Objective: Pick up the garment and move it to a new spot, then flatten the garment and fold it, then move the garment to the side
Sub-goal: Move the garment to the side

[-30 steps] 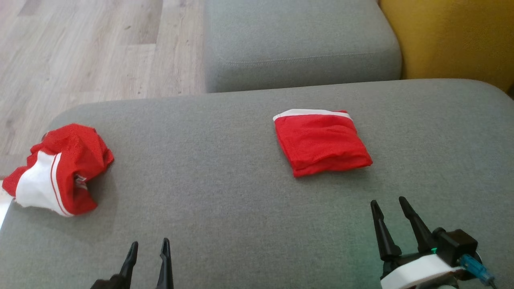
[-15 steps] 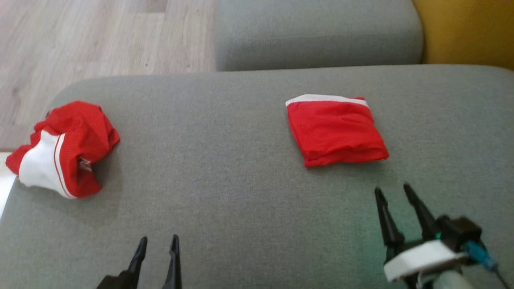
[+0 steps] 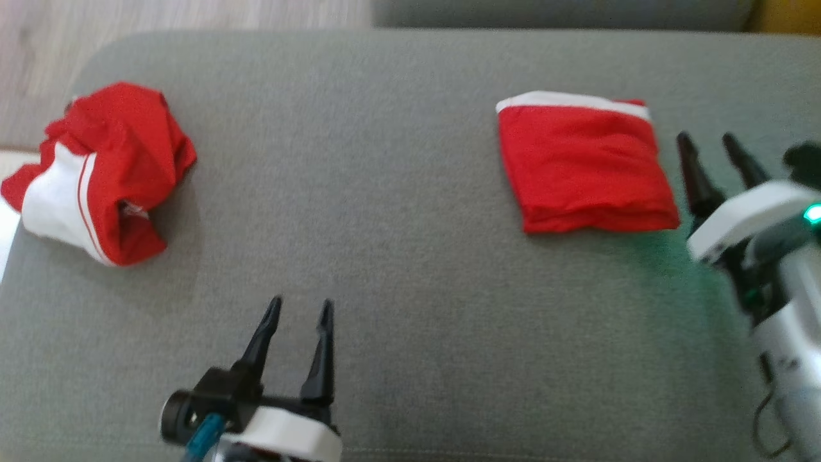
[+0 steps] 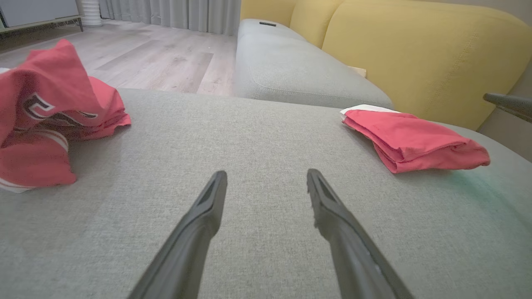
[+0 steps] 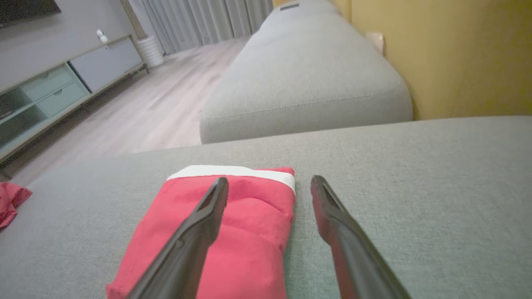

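A crumpled red and white garment [image 3: 109, 173] lies at the far left of the grey cushion [image 3: 385, 192], also at the left in the left wrist view [image 4: 45, 116]. A folded red garment with a white edge [image 3: 580, 167] lies flat at the right. My left gripper [image 3: 301, 301] hovers open over bare cushion between them, nearer me, with nothing in it [image 4: 267, 173]. My right gripper [image 3: 708, 137] is open just beside the folded garment's right edge. In the right wrist view its fingers [image 5: 270, 180] straddle that edge of the folded garment [image 5: 249, 232] from above.
Beyond this cushion sits a second grey seat cushion [image 5: 307, 79]. A yellow backrest [image 4: 415, 54] rises on the right. Wooden floor [image 4: 158, 62] lies past the cushion's left end, with a low cabinet [image 5: 62, 83] further off.
The head camera has tilted down, so the whole picture shifted. My right gripper has come forward from below the folded garment to beside its right edge. Both grippers stay open.
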Motion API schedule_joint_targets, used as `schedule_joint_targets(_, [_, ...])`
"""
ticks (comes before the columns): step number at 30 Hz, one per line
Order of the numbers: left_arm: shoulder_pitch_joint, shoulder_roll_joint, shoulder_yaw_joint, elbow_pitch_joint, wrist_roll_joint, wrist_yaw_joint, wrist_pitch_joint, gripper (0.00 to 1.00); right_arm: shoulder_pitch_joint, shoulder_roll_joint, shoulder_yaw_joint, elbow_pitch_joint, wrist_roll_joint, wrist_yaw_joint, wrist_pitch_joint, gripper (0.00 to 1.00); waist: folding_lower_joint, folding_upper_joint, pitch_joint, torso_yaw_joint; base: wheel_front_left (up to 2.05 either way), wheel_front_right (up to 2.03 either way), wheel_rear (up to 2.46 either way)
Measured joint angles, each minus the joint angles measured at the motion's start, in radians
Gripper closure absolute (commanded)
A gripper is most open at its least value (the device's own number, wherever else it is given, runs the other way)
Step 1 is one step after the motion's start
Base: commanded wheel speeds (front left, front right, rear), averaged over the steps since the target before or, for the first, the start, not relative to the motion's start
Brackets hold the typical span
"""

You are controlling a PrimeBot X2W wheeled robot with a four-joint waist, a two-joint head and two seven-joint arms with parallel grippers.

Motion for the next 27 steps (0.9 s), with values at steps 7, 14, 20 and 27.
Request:
schedule_joint_targets(7, [-0.078,-0.001,-0.041,0.010,-0.001,0.007,0.000,0.00,-0.122,-0.080,0.047,0.145,0.101,0.000,0.172,0.00,0.0000,0.0000,0.089,0.037,0.00,0.00,0.00])
schedule_joint_targets(14, [-0.117,-0.002,-0.057,0.018,-0.004,0.016,0.000,0.00,-0.160,-0.093,0.090,0.215,0.212,0.000,0.227,0.00,-0.0002,0.0000,0.144,0.063,0.00,0.00,0.00])
schedule_joint_targets(20, [-0.134,-0.003,-0.068,0.022,-0.004,0.018,0.000,0.00,-0.179,-0.119,0.149,0.213,0.281,0.000,0.247,0.78,-0.0003,0.0000,0.166,0.063,0.00,0.00,0.00])
schedule_joint_targets(27, [-0.147,-0.003,-0.069,0.018,-0.004,0.025,0.000,0.00,-0.187,-0.175,0.236,0.144,0.318,0.000,0.254,1.00,-0.0003,0.0000,0.184,0.036,0.00,0.00,0.00])
